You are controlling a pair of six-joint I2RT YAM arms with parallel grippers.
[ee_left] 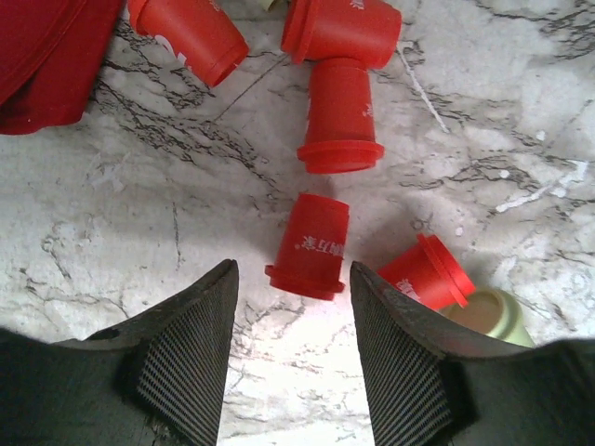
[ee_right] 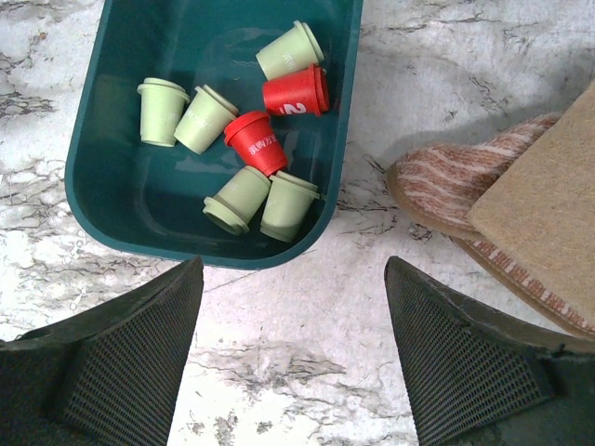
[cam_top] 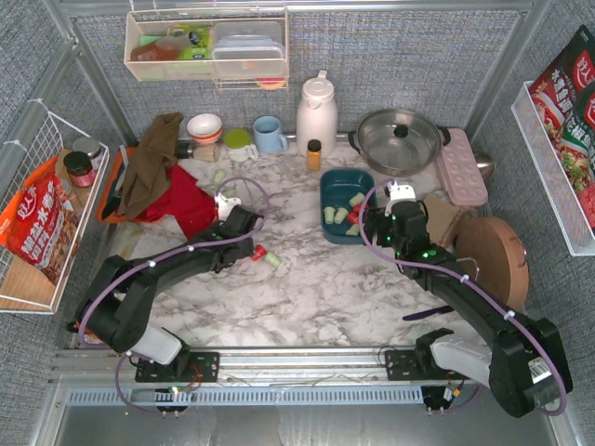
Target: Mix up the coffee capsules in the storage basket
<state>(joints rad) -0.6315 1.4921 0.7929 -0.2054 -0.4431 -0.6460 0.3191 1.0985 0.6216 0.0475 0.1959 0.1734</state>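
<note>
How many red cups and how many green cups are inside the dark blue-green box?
Inside the teal basket:
Red capsules: 2
Green capsules: 5
Total: 7
</note>
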